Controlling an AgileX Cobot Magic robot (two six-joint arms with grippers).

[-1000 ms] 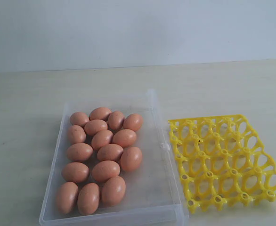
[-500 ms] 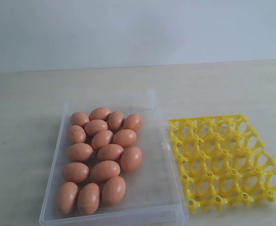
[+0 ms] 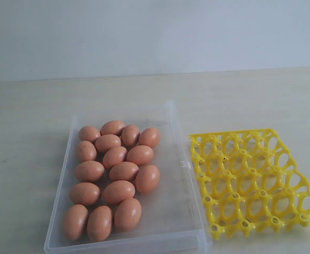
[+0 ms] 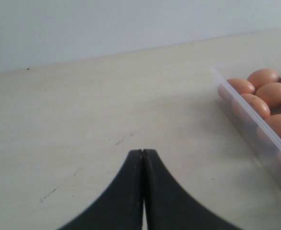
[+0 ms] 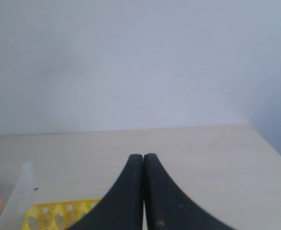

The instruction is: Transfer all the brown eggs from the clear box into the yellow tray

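Several brown eggs (image 3: 124, 171) lie clustered in the left part of the clear box (image 3: 179, 211), in the middle of the exterior view. To its right sits the yellow tray (image 3: 253, 180), its cells holding nothing. No arm shows in the exterior view. In the left wrist view my left gripper (image 4: 143, 152) is shut over bare table, with the clear box (image 4: 255, 129) and some brown eggs (image 4: 275, 94) off to one side. My right gripper (image 5: 143, 156) is shut too, nothing in it, with a corner of the yellow tray (image 5: 49, 214) beside it.
The pale wooden table (image 3: 28, 132) runs back to a plain light wall (image 3: 155, 37). In the right wrist view the table's edge (image 5: 270, 148) shows at one side.
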